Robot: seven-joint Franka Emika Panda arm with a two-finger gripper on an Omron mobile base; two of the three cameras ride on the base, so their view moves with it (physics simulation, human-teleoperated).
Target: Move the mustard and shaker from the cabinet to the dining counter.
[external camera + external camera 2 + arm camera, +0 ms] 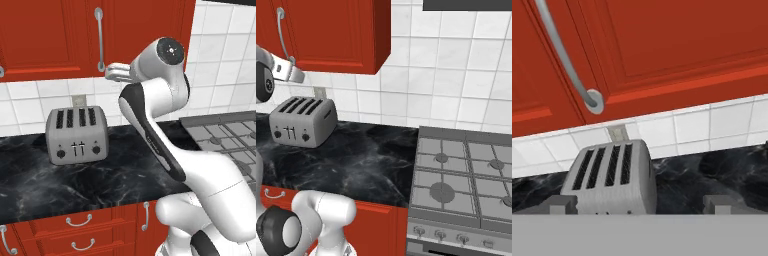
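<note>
The red upper cabinet (50,35) (336,30) (677,45) has its doors closed, so the mustard and the shaker are hidden. A long silver bar handle (100,40) (283,35) (567,60) runs down the door. My gripper (114,72) (293,74) (640,205) hovers just below and in front of the handle's lower end, under the cabinet's bottom edge. It is open, its two fingertips (562,204) far apart with nothing between them. The dining counter is out of view.
A silver four-slot toaster (77,134) (303,121) (612,175) stands on the narrow black marble counter (125,180) (366,160) below the gripper. A grey gas hob (225,135) (461,180) lies to the right. Red lower drawers (80,235) front the counter. White tiles back the wall.
</note>
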